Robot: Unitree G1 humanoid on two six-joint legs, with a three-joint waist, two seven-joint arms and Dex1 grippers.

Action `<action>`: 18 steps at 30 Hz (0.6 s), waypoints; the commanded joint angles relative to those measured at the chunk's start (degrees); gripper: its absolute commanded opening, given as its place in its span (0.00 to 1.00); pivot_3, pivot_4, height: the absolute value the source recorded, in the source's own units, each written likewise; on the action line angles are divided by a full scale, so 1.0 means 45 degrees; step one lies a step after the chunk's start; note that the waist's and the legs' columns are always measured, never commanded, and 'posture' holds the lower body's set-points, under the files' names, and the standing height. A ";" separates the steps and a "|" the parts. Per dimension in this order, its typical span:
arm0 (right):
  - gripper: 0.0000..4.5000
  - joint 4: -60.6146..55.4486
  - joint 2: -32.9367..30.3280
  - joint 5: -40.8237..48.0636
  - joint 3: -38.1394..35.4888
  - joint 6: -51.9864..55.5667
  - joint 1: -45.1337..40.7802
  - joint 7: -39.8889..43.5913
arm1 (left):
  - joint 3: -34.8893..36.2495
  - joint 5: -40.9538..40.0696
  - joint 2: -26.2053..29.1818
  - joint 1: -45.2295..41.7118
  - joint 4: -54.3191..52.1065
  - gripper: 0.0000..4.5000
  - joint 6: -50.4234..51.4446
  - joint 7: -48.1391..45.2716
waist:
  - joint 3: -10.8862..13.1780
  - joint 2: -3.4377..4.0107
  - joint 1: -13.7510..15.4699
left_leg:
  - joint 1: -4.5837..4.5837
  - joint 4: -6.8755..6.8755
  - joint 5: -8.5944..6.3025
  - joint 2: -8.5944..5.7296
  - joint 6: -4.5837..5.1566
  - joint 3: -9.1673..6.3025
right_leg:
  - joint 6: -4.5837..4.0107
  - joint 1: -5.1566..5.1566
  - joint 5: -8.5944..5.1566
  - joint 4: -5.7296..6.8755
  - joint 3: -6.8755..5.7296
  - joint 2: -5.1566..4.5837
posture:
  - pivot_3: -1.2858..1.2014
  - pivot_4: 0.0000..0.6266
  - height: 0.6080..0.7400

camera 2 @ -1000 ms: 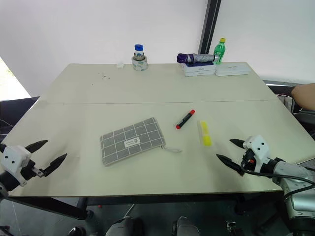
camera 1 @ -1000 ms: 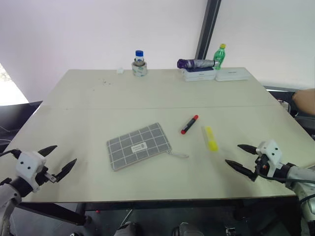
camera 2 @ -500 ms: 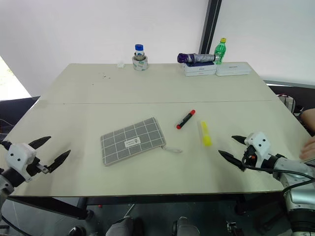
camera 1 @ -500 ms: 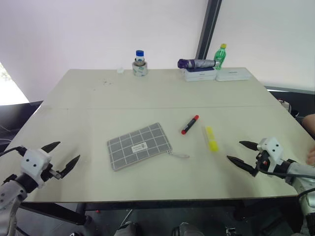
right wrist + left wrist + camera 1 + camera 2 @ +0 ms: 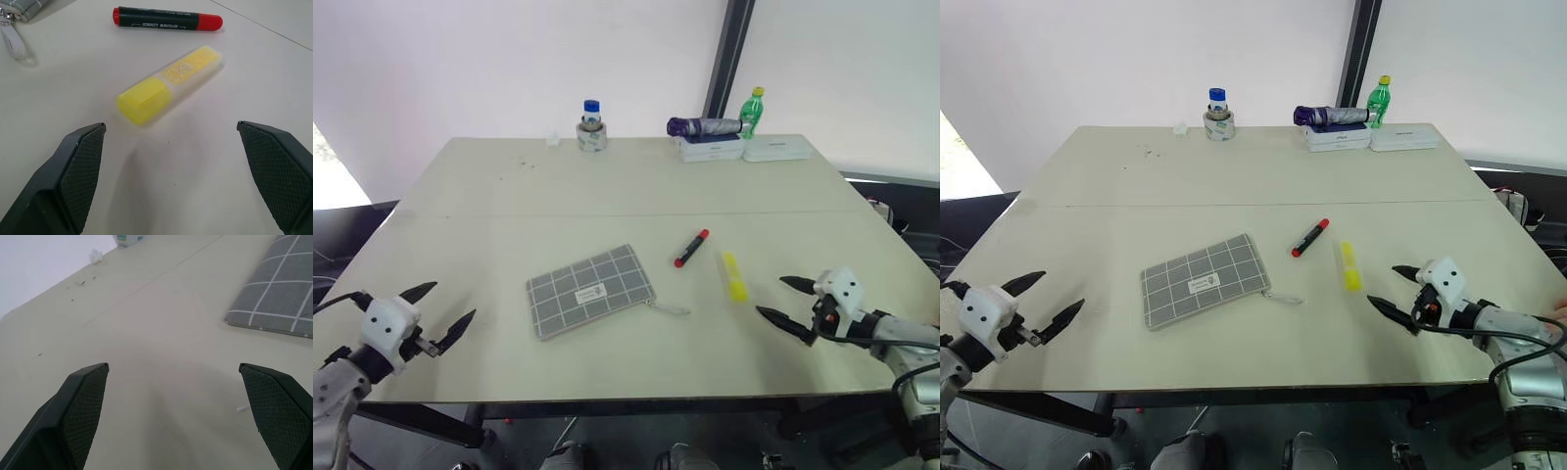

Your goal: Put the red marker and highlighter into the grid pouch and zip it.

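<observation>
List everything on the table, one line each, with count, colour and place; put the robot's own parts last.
grey fabric pouch with white grid lines: 1, table centre, flat.
red-capped black marker: 1, right of the pouch.
yellow highlighter: 1, beside the marker, nearer the right gripper.
blue-capped jar: 1, far edge, standing in a tape roll.
green plastic bottle: 1, far right corner.
purple folded umbrella: 1, lying on a white box.
white flat boxes: 2, far right.
beige table: 1.
left gripper: black fingers, open, near left edge.
right gripper: open, facing the highlighter.
</observation>
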 commanded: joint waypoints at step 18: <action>0.49 -0.2809 0.2747 -0.0812 0.3259 0.2174 -0.3451 -0.1874 | -0.0924 0.2065 0.0359 -0.0491 0.0193 1.00 -0.2674 0.0126 | -0.0001 0.0003 -0.0043 | -0.0008 -0.0012 0.0001 0.0005 -0.0002 0.0005 | -0.0007 -0.0023 0.0004 0.0002 0.0000 0.0002 | 0.52 0.24 0.98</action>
